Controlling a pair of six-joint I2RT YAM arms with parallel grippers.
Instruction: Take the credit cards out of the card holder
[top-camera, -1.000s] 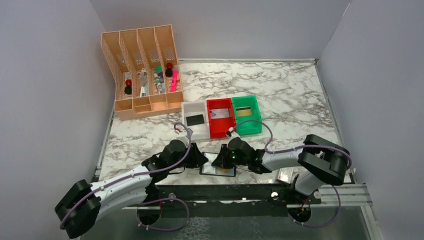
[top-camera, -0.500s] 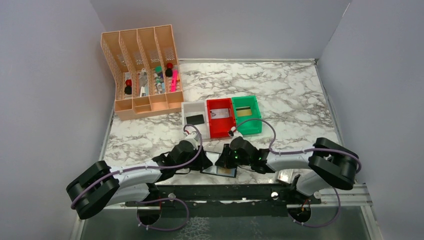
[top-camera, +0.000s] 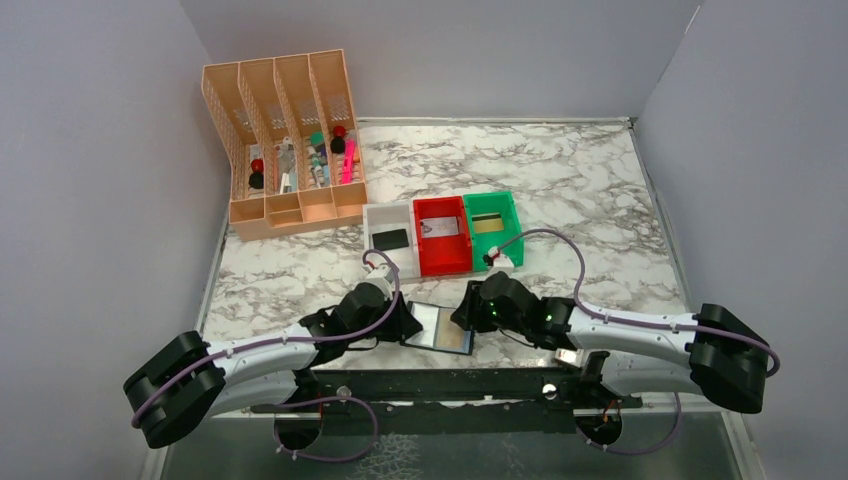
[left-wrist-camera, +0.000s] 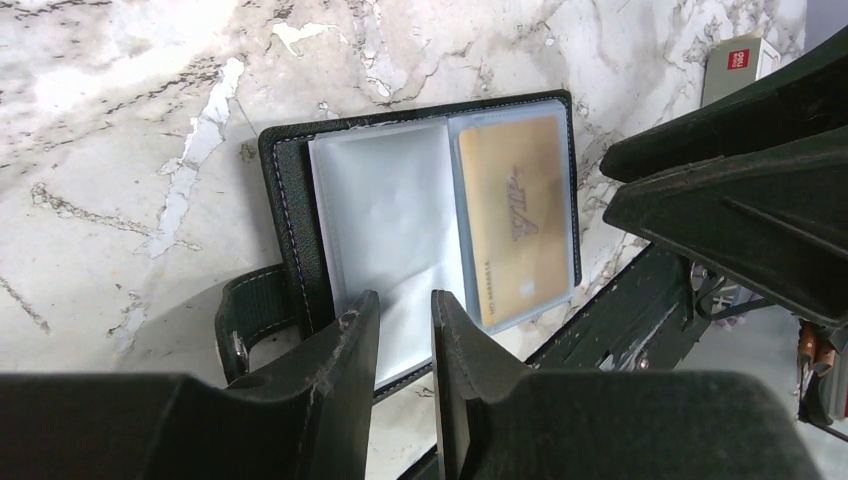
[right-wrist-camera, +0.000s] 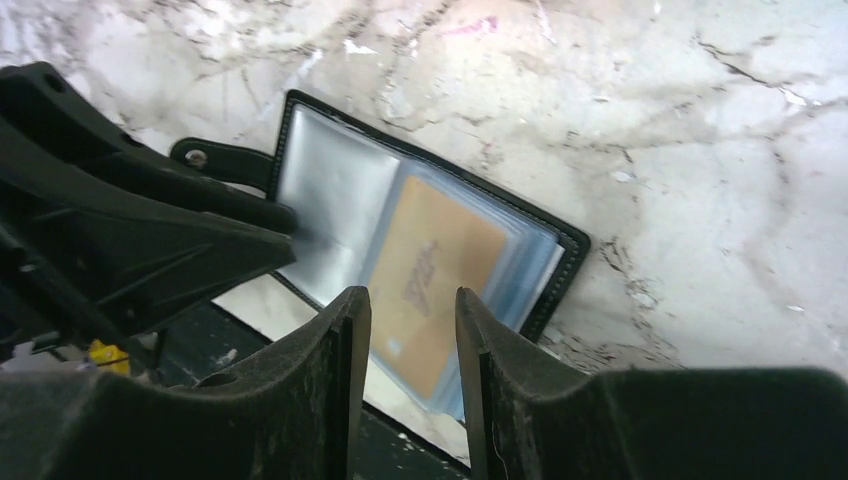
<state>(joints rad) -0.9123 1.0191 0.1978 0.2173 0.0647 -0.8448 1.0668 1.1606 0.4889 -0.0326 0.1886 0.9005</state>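
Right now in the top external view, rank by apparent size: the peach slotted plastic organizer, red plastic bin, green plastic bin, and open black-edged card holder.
1. peach slotted plastic organizer, clearly largest.
2. red plastic bin and green plastic bin: look alike, so tied.
3. open black-edged card holder, smallest.

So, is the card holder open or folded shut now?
Open. The card holder lies spread flat, its clear pockets facing up, a gold card visible in one.
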